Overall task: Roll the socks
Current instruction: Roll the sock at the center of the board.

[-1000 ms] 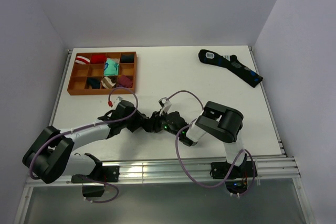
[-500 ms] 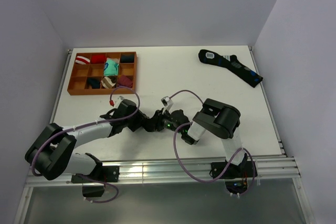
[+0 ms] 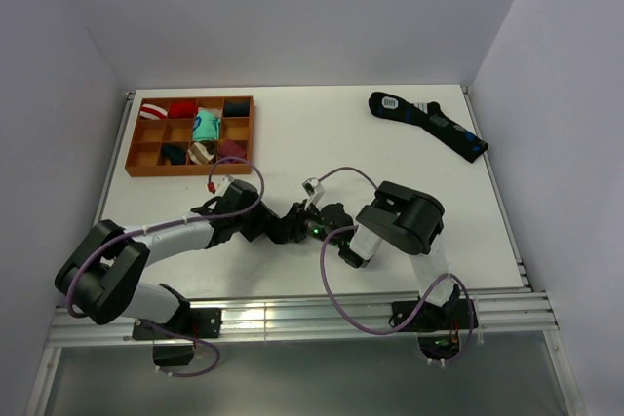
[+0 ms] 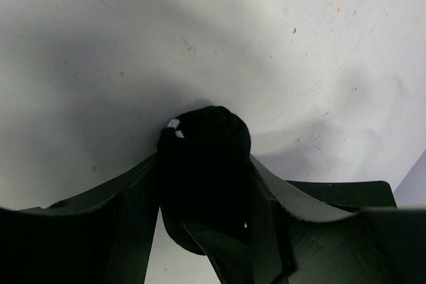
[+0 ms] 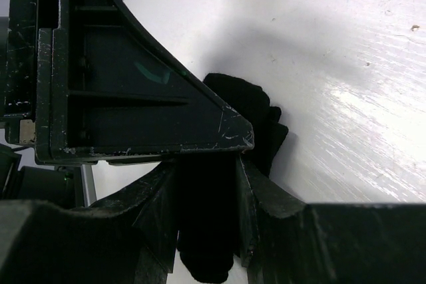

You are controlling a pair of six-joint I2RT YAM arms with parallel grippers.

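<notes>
The white table [image 3: 322, 133] bears a wooden tray [image 3: 185, 171] far left, a long dark sock [image 3: 434, 126] far right, the black sock [image 4: 206, 151] mid-front.

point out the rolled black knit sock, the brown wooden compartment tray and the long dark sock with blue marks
rolled black knit sock [image 4: 206, 164]: left wrist view, middle of the roll
brown wooden compartment tray [image 3: 185, 171]: top view, near rim
long dark sock with blue marks [image 3: 429, 121]: top view, midsection

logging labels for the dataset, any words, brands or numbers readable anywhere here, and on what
None can be read.
white patch on the long dark sock: dark marks, too small to read.
white flecks on the black sock: no letters visible.
</notes>
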